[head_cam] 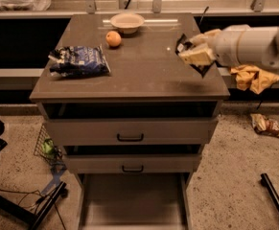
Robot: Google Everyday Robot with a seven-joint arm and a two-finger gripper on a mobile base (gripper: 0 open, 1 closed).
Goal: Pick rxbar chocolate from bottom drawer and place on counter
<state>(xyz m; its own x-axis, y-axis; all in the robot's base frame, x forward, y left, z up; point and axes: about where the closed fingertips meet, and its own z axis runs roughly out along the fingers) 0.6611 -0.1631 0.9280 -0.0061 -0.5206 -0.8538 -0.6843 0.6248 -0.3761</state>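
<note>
Gripping rxbar chocolate (202, 69), tool (190, 52) over right counter (144, 73) edge (orange (113, 38), bowl (127, 21) apart)

We have a single view. It looks from in front of the cabinet and from above, tilted down. The whole counter (144, 75) fills the upper half and the open bottom drawer (132, 202) meets the lower edge. The gripper (192, 54), clamped on the rxbar chocolate (181, 44), enters at the upper right, over the counter's right edge.
</note>
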